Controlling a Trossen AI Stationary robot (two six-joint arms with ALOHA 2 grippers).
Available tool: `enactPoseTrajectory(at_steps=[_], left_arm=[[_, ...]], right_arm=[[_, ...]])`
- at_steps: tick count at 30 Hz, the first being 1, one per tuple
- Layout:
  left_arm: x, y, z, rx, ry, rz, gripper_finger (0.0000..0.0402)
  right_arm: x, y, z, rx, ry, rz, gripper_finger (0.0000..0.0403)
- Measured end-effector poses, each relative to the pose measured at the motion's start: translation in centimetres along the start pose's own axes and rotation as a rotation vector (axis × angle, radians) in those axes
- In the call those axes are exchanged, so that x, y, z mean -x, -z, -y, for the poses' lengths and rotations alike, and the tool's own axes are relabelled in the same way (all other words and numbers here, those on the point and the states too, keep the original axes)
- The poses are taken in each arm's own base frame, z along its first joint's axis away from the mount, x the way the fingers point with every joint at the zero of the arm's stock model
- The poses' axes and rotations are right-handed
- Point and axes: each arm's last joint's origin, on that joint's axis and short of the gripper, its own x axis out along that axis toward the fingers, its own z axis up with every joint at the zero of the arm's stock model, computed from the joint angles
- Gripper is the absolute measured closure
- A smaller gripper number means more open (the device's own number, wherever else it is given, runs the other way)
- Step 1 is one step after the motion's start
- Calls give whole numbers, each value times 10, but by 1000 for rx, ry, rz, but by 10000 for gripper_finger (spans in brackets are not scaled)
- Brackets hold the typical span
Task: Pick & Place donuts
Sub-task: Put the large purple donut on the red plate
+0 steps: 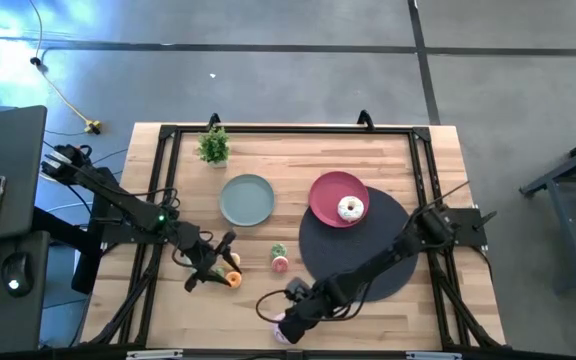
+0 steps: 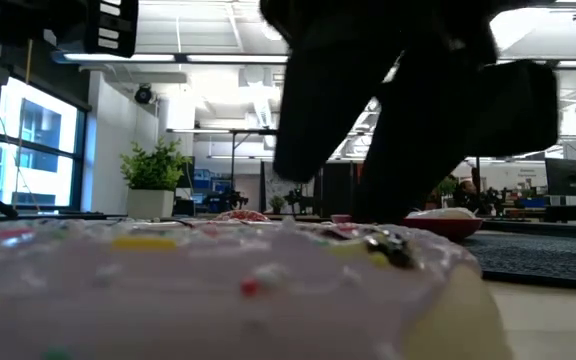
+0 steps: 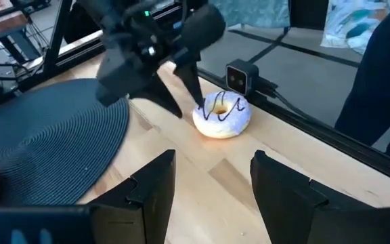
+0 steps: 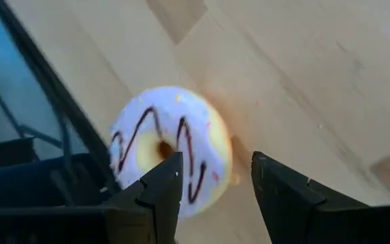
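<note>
A pale-iced donut with a dark zigzag (image 4: 171, 146) lies flat on the wood by the table's near edge, right in front of the low camera (image 3: 239, 76). My right gripper (image 4: 212, 183) hangs open just above it, pointing steeply down, one finger over the donut's hole and the other off to its side. My left gripper (image 3: 212, 190) is moving, open, and holds nothing at the table's left (image 1: 208, 270), beside a tiny orange donut (image 1: 233, 280). A white donut (image 1: 350, 208) lies on the pink plate (image 1: 326, 190). My right gripper has one fingertip (image 3: 196, 100) at the zigzag donut's rim, coming from above. Whether it touches the donut I cannot tell. The donut lies flat on the table.
A grey-green plate (image 1: 246, 198) and a potted plant (image 1: 213, 145) stand toward the far left. A dark round mat (image 1: 368, 255) lies under the right arm. Tiny green and pink donuts (image 1: 280, 258) lie mid-table. The black frame rail (image 3: 330, 135) runs along the near edge.
</note>
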Motion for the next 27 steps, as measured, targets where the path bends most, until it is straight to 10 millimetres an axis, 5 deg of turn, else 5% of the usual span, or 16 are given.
enactPoseTrajectory(at_steps=[11,27], left_arm=[[31,-22,-3,-47,-54,152,218],[67,-19,-2,-84,-155,83,218]], right_arm=[[-19,11,-9,20,16,-20,237],[-17,15,-11,102,2,-22,241]])
